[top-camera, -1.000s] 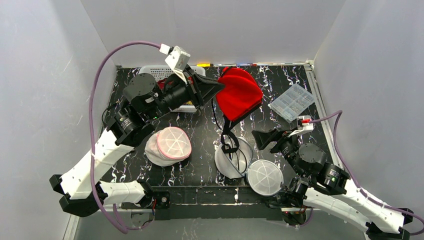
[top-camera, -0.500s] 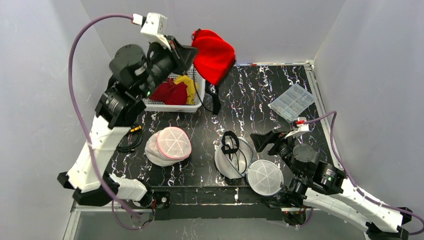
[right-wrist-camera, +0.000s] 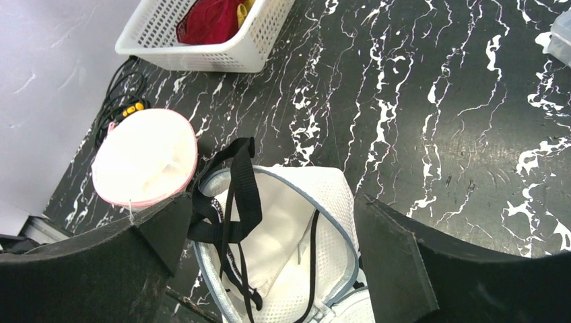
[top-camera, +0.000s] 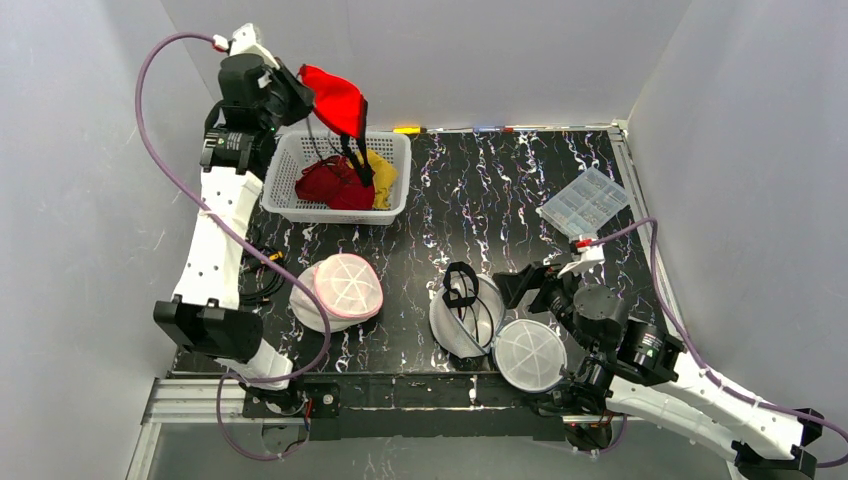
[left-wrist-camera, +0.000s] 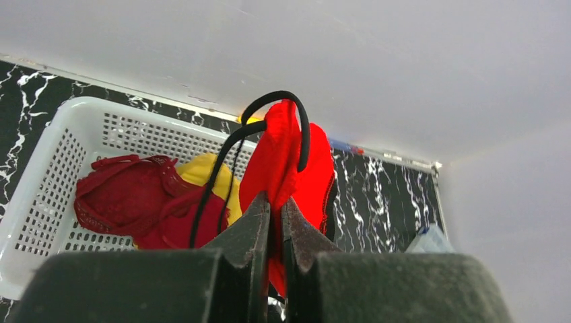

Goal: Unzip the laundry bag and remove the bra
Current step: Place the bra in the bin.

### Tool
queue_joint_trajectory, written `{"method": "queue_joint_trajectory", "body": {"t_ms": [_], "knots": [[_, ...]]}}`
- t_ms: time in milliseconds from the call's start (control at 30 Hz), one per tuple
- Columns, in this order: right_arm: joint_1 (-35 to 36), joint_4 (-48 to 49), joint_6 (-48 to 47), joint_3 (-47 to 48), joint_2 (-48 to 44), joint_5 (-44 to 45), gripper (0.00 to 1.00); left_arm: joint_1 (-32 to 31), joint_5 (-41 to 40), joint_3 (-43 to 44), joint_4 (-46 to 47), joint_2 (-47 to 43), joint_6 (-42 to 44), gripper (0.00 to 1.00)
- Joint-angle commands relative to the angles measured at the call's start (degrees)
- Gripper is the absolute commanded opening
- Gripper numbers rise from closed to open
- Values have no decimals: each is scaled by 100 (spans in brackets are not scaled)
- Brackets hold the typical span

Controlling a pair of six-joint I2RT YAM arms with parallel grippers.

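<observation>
Red bra point(top-camera: 335, 98) is swung over basket point(top-camera: 396, 176) at 11 o'clock, clamped in left gripper point(left-wrist-camera: 276, 202); right gripper point(right-wrist-camera: 271, 202) is held wide, empty, by unzipped bag point(top-camera: 448, 336): removal is judged done.

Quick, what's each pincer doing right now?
Left pincer: shut on the red padded fabric bra.
Right pincer: open, holding nothing.

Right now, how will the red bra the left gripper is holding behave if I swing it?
Probably floppy: the red bra sags from the left gripper, black straps dangling toward the white basket. Likely light: a small pinch holds it. Straps may snag the rim.
</observation>
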Motion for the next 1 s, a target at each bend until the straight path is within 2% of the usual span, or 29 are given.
{"method": "queue_joint_trajectory", "body": {"t_ms": [0,100,333,633,967], "knots": [[4,170,-125,-72,97,-129,97,501,609,-189,575,225,-559,0],[8,259,-104,-195,52,-190,97,749,836,-391,764,502,-736,0],[7,386,-194,-284,73,-196,97,923,2164,-755,1420,1404,-1053,0],[1,490,-270,-351,129,-214,98,919,2545,-1064,1899,2173,-895,0],[4,747,-460,-306,444,-254,98,906,2661,-1878,2050,2574,-875,0]]}}
